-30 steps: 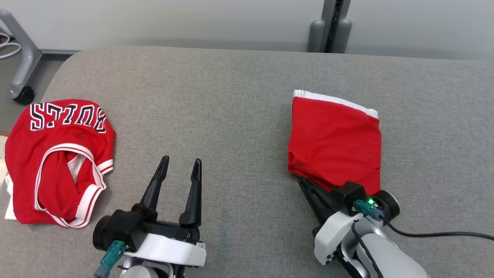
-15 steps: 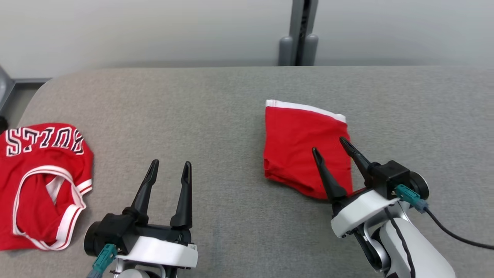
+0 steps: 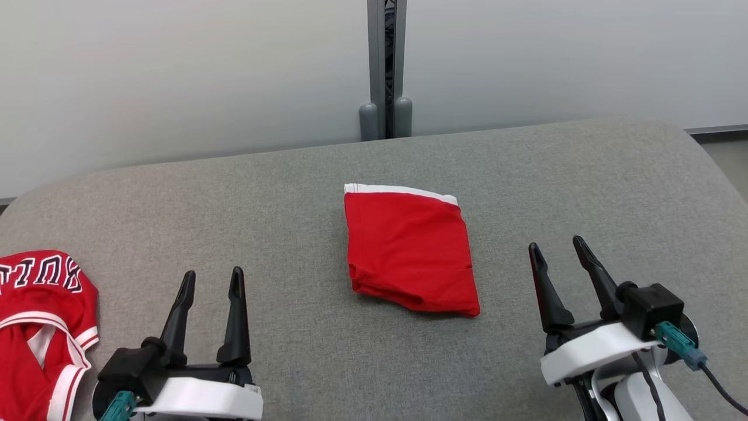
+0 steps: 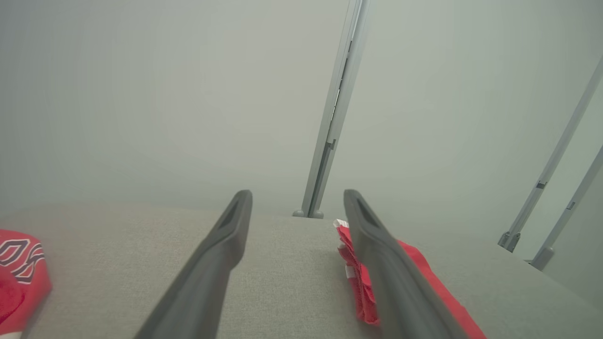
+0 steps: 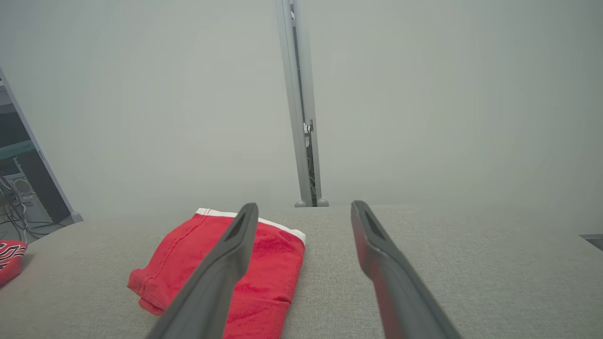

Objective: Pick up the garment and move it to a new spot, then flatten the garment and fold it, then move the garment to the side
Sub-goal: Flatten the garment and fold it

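While left gripper point(image 3: 212, 273) and right gripper point(image 3: 556, 244) gape empty | folded garment point(image 3: 409, 257) on grey cushion point(image 3: 263, 193) | pale wall point(image 3: 175, 70), post point(image 3: 384, 58) behind

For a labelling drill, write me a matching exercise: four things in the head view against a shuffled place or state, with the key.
1 folded red garment
2 lettered jersey
3 right fingers
4 grey post

A crumpled, lower left edge
B spread open, empty
C upright behind the grey surface
D lying flat, centre

Pairs: 1-D, 2-A, 3-B, 4-C
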